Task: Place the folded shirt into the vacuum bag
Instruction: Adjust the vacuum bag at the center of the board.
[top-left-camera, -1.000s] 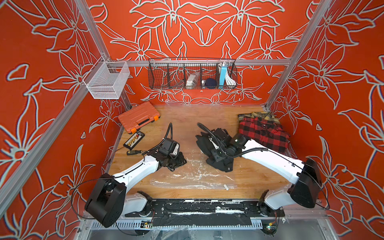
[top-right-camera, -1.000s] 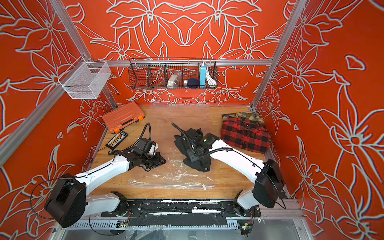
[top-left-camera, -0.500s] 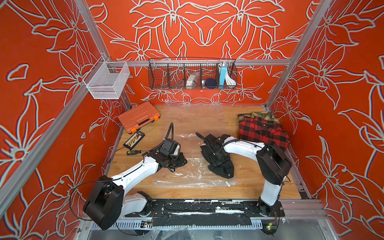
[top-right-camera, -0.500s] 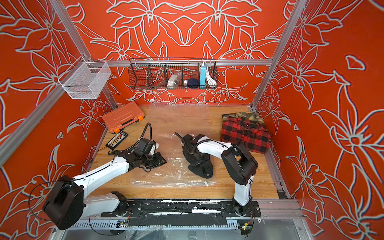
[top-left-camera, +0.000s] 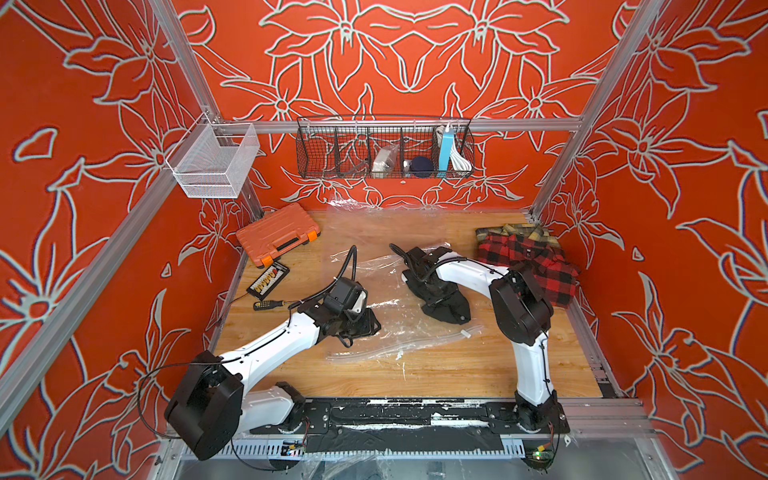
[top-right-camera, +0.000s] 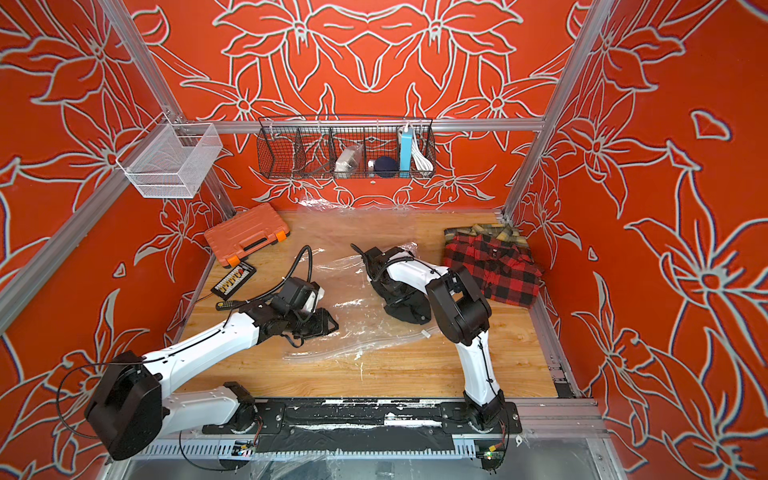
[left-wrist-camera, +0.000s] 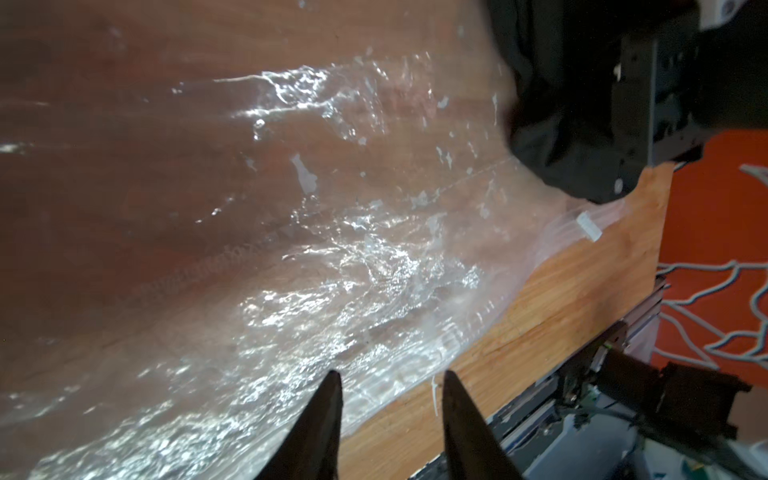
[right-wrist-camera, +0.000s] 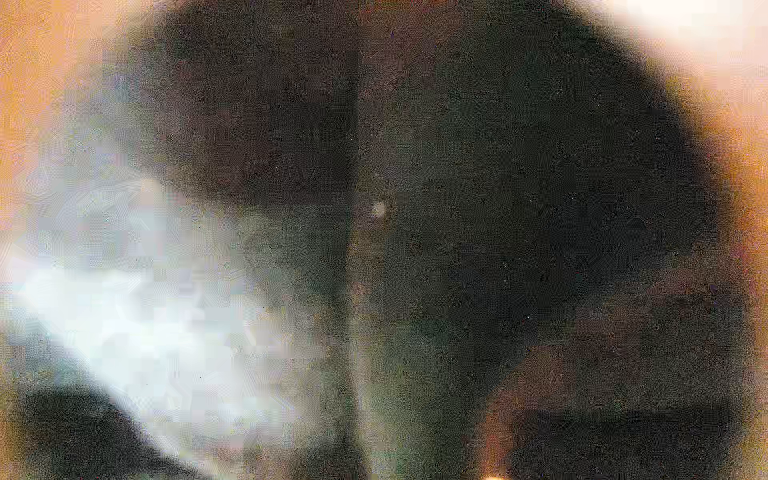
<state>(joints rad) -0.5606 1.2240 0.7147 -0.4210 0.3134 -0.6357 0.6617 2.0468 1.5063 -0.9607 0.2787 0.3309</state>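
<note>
Vacuum bag, the big see-through crinkly plastic one (top-left-camera: 395, 328), is spread flat down the middle of the wooden worktop (top-left-camera: 457, 374). Its zip-seal strip (top-left-camera: 374, 354) runs along the near edge with the small white slider clip (top-left-camera: 465, 332) on it. A crumpled black shirt (top-left-camera: 444, 307) sits on the bag's right side just behind that clip, and honestly I can't tell from where I'm standing whether it's inside the plastic or just on top. The right end effector (top-left-camera: 428, 286) is buried nose-down in the black cloth, so no idea if its jaws are clamped on it or not. The left end effector (left-wrist-camera: 390, 378) is low over the bag's left edge toward the front, jaws apart with nothing between them. Off to the right, clear of the bag, a folded red-and-black plaid shirt (top-left-camera: 528, 262) lies against the wall, and an orange plastic tool case (top-left-camera: 278, 235) sits back left.
</note>
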